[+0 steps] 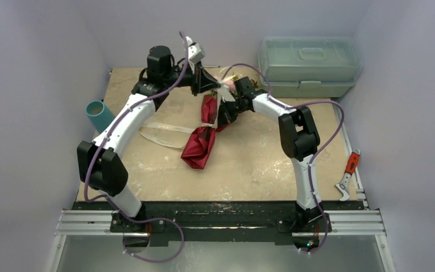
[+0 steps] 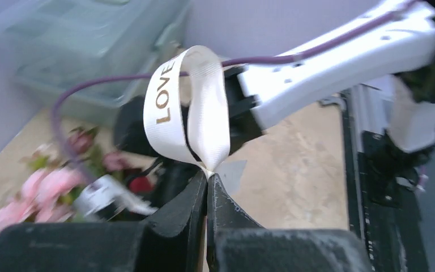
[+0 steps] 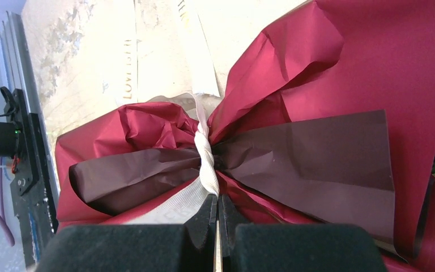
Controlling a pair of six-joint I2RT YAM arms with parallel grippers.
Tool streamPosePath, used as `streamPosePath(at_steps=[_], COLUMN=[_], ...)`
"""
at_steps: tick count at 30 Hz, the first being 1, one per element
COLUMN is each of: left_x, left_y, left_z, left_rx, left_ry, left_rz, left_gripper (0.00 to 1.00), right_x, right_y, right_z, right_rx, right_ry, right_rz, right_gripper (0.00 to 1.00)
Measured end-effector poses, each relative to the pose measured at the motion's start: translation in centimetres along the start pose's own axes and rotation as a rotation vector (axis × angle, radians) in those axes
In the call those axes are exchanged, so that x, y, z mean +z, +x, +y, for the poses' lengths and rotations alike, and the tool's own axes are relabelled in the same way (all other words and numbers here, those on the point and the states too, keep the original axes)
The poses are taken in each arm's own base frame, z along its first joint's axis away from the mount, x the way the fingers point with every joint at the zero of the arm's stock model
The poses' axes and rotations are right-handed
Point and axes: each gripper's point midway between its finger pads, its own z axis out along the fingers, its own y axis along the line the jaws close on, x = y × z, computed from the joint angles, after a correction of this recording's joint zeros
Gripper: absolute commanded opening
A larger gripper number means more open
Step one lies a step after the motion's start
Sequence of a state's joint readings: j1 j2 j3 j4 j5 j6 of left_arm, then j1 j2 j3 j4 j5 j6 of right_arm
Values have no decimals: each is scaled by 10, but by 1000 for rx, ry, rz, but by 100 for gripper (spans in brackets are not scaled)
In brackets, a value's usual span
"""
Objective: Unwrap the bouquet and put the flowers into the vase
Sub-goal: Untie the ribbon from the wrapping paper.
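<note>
The bouquet [image 1: 207, 133] lies across the middle of the worktop [image 1: 260, 170], its pink flowers [image 2: 51, 187] toward the far edge and the crumpled tail of its maroon paper [image 3: 328, 73] pointing at the near edge, with both grippers meeting over its far half. The left gripper [image 2: 208, 178] is pinched tight on a raised loop of the cream ribbon [image 2: 204, 107] printed LOVE, while the right gripper [image 3: 217, 207] is clamped on the same ribbon just beside the knot cinching the paper's waist. The teal vase [image 1: 98, 115] stands well apart, by the left edge.
</note>
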State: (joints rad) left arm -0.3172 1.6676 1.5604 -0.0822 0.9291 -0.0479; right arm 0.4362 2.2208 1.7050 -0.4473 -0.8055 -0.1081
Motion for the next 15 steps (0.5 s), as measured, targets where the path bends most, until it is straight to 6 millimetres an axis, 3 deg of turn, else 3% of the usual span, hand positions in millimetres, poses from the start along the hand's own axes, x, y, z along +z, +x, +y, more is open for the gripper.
streamPosePath(at_steps=[2, 4, 6, 8, 9, 12, 15], left_x=[12, 27, 35, 37, 35, 23, 4], left_y=[-5, 9, 30, 57, 70, 94, 105], left_z=[-36, -76, -102, -124, -129, -114, -64], left_rx=[55, 127, 193, 262, 280, 294, 246], left_ry=[108, 230, 309, 385, 407, 393, 263], left_rz=[4, 55, 118, 197, 236, 308, 308], left_gripper=[0, 4, 33, 46, 48, 38, 25], right_x=[0, 1, 2, 3, 3, 3, 4], right_y=[-1, 0, 3, 6, 7, 9, 10], right_z=[1, 2, 3, 3, 3, 3, 2], right_rx=[0, 0, 4, 9, 11, 13, 12], right_ry=[-6, -15, -23, -27, -28, -29, -31], right_rz=[-3, -4, -2, 3, 4, 7, 5], right_gripper=[0, 0, 0, 0, 0, 0, 0])
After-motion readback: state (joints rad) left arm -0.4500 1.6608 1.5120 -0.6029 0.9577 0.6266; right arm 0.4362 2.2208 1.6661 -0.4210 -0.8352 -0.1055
